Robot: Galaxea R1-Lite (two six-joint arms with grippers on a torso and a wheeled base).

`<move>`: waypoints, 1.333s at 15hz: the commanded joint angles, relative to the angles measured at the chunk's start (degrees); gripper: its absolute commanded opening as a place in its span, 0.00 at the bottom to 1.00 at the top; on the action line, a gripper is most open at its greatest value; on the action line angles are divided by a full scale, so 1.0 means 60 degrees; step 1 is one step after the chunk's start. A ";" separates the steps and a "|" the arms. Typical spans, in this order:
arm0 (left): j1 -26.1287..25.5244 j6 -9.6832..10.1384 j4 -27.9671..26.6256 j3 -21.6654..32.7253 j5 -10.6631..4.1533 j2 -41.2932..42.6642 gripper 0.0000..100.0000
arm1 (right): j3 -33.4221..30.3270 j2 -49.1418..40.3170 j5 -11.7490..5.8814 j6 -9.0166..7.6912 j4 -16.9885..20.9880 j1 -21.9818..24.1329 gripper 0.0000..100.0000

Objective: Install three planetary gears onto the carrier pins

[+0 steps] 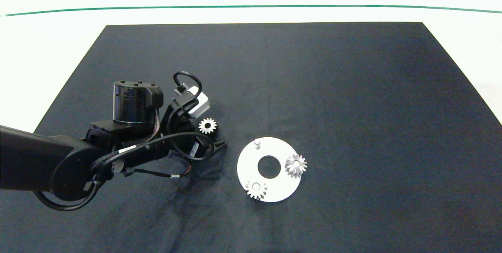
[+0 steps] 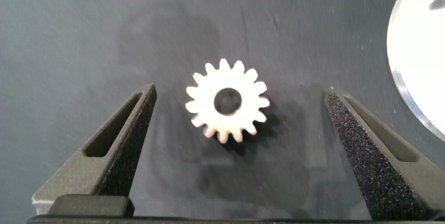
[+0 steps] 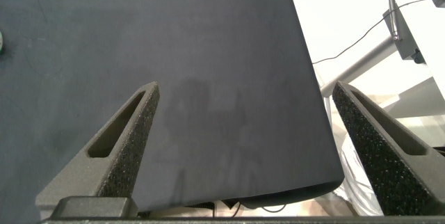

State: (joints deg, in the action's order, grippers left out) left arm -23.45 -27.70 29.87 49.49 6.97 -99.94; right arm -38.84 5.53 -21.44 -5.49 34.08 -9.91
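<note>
Bright overhead light washes out the white disc, while the black mat stays sharp.

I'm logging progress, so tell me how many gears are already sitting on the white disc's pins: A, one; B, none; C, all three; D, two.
D: two gears sit on pins of the disc, one pin stands bare, and the third gear lies on the mat between the fingers of the open left claw.
</note>
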 commanded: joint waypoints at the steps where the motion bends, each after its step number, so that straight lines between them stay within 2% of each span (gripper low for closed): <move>1: 0.0101 -0.0086 0.0120 -0.0075 0.0054 0.0016 1.00 | -0.0001 0.0015 -0.0030 -0.0009 0.0032 -0.0003 1.00; 4: 0.0101 -0.0130 0.0120 -0.0119 0.0127 -0.0014 0.96 | -0.0001 0.0015 -0.0030 -0.0009 0.0032 -0.0003 1.00; 20: 0.0130 -0.0130 0.0105 0.0174 0.0288 -0.0306 0.63 | 0.0145 0.0015 -0.0015 -0.0009 0.0032 -0.0003 1.00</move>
State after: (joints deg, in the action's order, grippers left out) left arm -22.71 -28.33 30.32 50.32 8.64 -101.68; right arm -38.01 5.53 -21.42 -5.49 34.08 -9.91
